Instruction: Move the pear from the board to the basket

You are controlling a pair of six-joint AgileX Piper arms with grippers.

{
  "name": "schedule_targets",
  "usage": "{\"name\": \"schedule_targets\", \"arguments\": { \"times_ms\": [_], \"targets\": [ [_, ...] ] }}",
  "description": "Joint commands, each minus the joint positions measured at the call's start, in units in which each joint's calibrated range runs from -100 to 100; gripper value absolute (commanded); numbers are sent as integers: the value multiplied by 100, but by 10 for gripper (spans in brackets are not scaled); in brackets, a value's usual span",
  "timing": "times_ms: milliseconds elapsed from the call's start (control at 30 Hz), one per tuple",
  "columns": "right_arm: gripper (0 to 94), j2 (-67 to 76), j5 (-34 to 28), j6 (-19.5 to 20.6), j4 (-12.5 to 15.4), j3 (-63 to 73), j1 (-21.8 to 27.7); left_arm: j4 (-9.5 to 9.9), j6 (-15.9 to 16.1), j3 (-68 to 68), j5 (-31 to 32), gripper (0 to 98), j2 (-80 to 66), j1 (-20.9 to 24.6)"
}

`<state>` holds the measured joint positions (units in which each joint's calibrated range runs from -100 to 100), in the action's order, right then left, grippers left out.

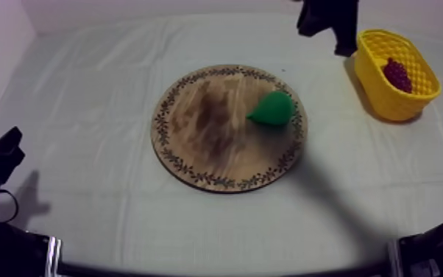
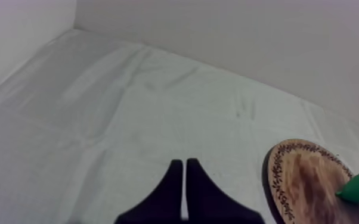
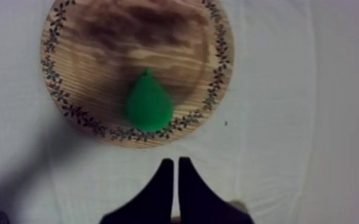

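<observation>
A green pear lies on its side at the right edge of the round wooden board in the middle of the table. The yellow basket stands at the back right. My right gripper hangs high at the back, between board and basket. In the right wrist view its fingers lie together as a narrow wedge, shut on nothing, just short of the board's rim and the pear. My left gripper rests low at the left, shut, pointing over bare cloth, with board and pear off to its side.
A bunch of dark grapes lies inside the basket. The left arm sits at the table's left edge. Pale walls close the table at the back and left. Open cloth runs left of and in front of the board.
</observation>
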<state>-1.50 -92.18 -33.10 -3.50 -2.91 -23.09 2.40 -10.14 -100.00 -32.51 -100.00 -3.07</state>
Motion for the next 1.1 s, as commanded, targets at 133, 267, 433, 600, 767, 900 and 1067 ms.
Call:
{"name": "schedule_targets", "arguments": {
  "times_ms": [133, 267, 433, 600, 767, 900, 1067],
  "targets": [
    [5, -897, -436, 238, -135, 545, -55, 2, 1, 0, 1, 1, 0, -1],
    [5, -1223, -518, 367, -210, 692, -88, 2, 1, 0, 1, 1, 0, -1],
    [33, -1459, -548, 477, -251, 761, -118, 2, 1, 0, 1, 1, 0, -1],
    [314, -1539, -531, 343, -220, 765, -110, 2, 1, 0, 1, 1, 0, -1],
    [554, -1553, -505, 345, -330, 701, -117, 2, 1, 0, 1, 1, 0, -1],
    [636, -1572, -480, 294, -409, 655, -132, 2, 1, 0, 1, 1, 0, -1],
    [666, -1666, -276, 325, -462, 572, -135, 2, 1, 0, 1, 1, 0, -1]
  ]
}}
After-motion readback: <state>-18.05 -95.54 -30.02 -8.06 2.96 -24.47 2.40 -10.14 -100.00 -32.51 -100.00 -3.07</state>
